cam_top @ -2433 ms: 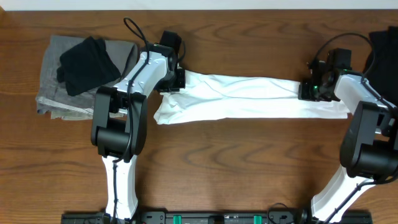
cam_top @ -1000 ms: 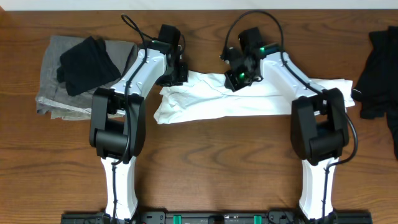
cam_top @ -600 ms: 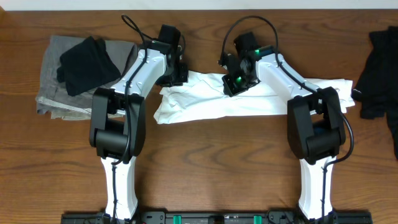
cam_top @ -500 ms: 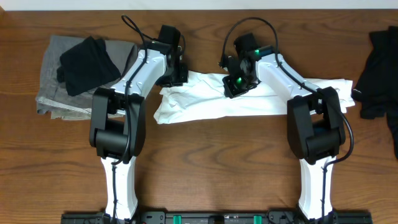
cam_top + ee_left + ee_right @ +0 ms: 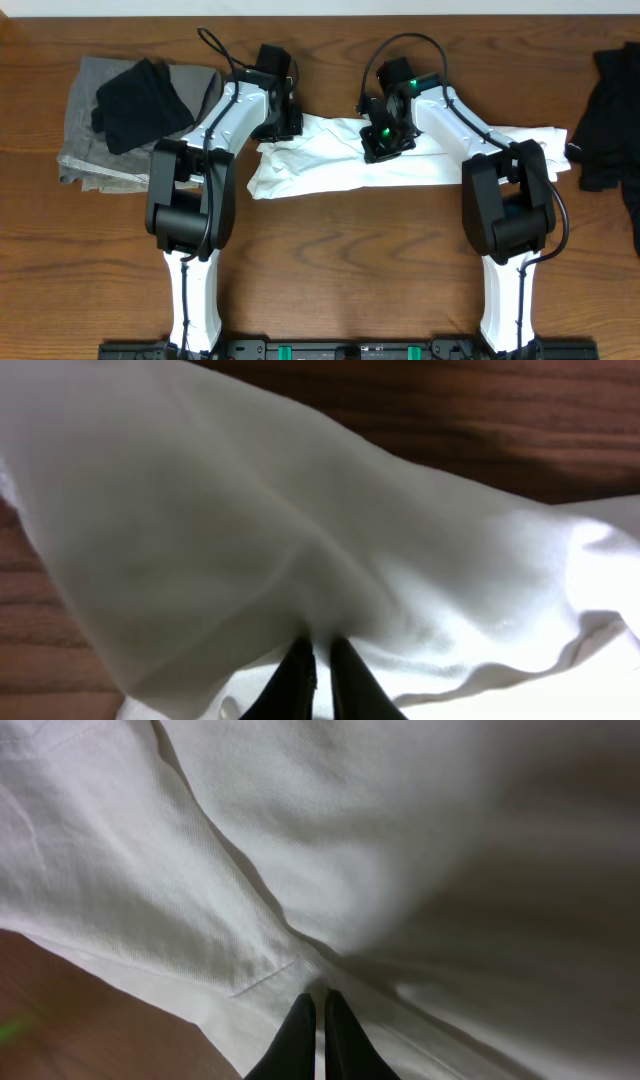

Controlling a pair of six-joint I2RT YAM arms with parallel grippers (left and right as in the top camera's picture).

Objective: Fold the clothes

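The white T-shirt (image 5: pixel 330 165) lies folded into a long band across the far middle of the table, from left of centre to the right. My left gripper (image 5: pixel 283 125) is shut on its left end; the left wrist view shows the fingers (image 5: pixel 320 650) pinching white cloth (image 5: pixel 300 530). My right gripper (image 5: pixel 378 148) is shut on a fold of the shirt that it holds over the band's middle; the right wrist view shows its fingers (image 5: pixel 318 1003) pinching a hemmed edge (image 5: pixel 200 910). No print shows.
A grey folded garment (image 5: pixel 100 130) with a black garment (image 5: pixel 140 100) on top lies at the far left. Another black garment (image 5: pixel 610 110) lies at the far right edge. Bare wooden table (image 5: pixel 350 270) spreads in front of the shirt.
My right gripper has moved leftwards, from the far right to the band's middle. In the last half second it barely moved. The left gripper stayed put.
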